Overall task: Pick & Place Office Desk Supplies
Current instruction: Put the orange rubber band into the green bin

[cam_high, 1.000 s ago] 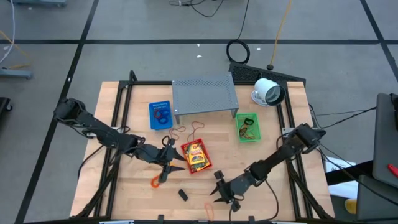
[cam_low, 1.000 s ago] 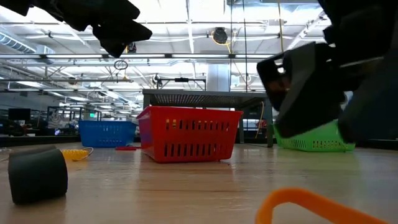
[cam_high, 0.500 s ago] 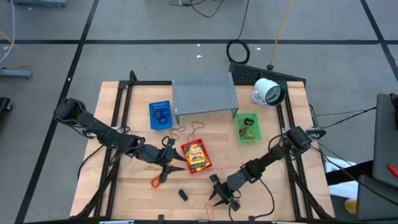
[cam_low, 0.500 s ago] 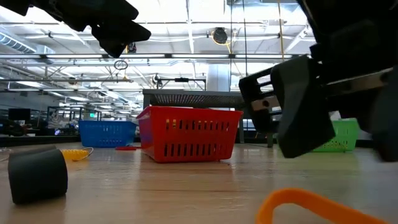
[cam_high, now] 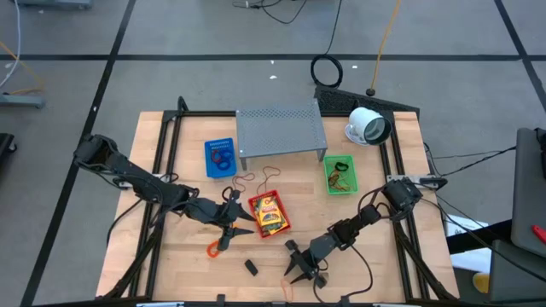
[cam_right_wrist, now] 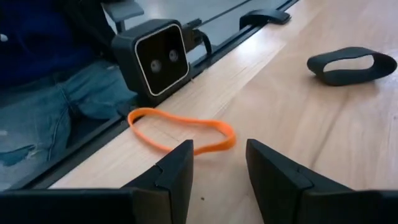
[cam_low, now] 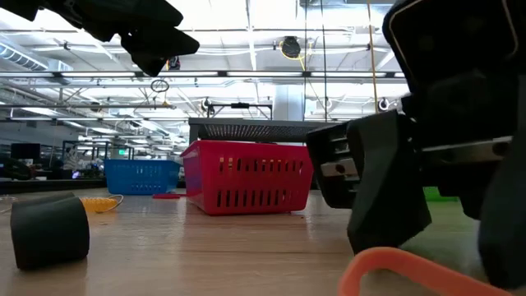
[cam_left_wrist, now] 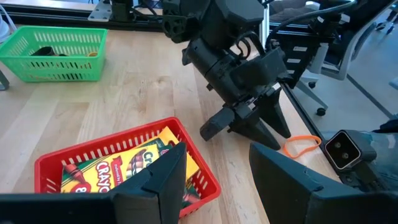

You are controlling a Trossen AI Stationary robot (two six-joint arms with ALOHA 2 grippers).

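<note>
Orange rubber band (cam_right_wrist: 180,129) just ahead of right gripper (cam_right_wrist: 217,167), jaws parted, black loop (cam_right_wrist: 351,65) beyond, left gripper (cam_left_wrist: 214,171) jaws parted over red basket (cam_left_wrist: 205,185).

A rubber band (cam_right_wrist: 180,129) is laid on the counter (cam_right_wrist: 323,143) just ahead of the right gripper (cam_right_wrist: 217,163); a camera (cam_right_wrist: 152,55) is placed beyond it.

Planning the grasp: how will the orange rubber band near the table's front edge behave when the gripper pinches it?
The orange band lies flat in a wavy loop, so it is probably floppy and will droop when lifted. It looks thin and light, so one finger of the open right gripper may just push it along the wood.
</note>
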